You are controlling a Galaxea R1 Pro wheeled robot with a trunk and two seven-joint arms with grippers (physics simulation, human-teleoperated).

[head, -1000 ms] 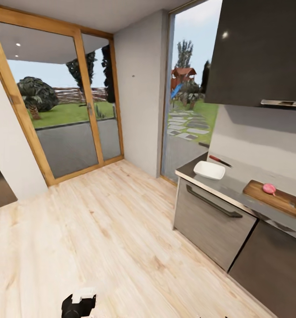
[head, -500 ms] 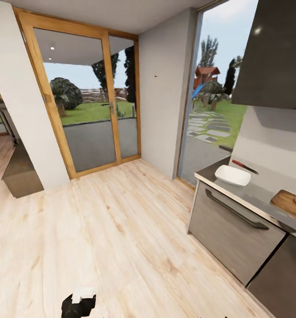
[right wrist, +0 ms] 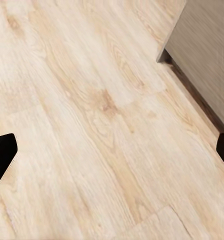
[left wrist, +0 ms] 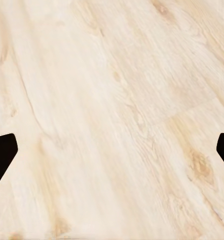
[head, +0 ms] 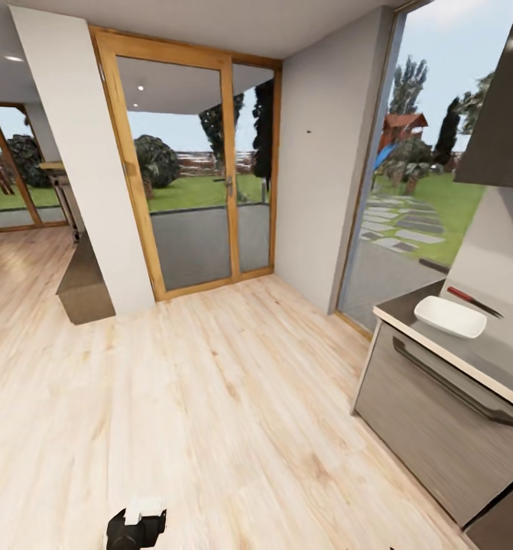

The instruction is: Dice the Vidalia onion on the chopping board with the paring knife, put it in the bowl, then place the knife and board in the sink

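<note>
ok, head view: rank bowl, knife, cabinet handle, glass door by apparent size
Largest to smallest, as they look:
1. Glass door, by far the biggest, though far from the camera.
2. Cabinet handle, a long dark bar.
3. Bowl.
4. Knife, thin, close behind the bowl. About as long as the bowl; ranked lower only for thinness.

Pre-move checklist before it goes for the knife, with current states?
1. Knife in sight: ok, it lies on the countertop behind the bowl.
2. Bowl on the countertop, upright: ok.
3. Board and onion in sight: not ok, so the robot needs to turn toward the counter first.
4. Left gripper free: ok, fingers spread, just wooden floor between them.
5. Right gripper free: ok, open over floor, beside a cabinet front.
6. Knife within reach: cannot tell; both grippers hang low over the floor, away from the countertop.
</note>
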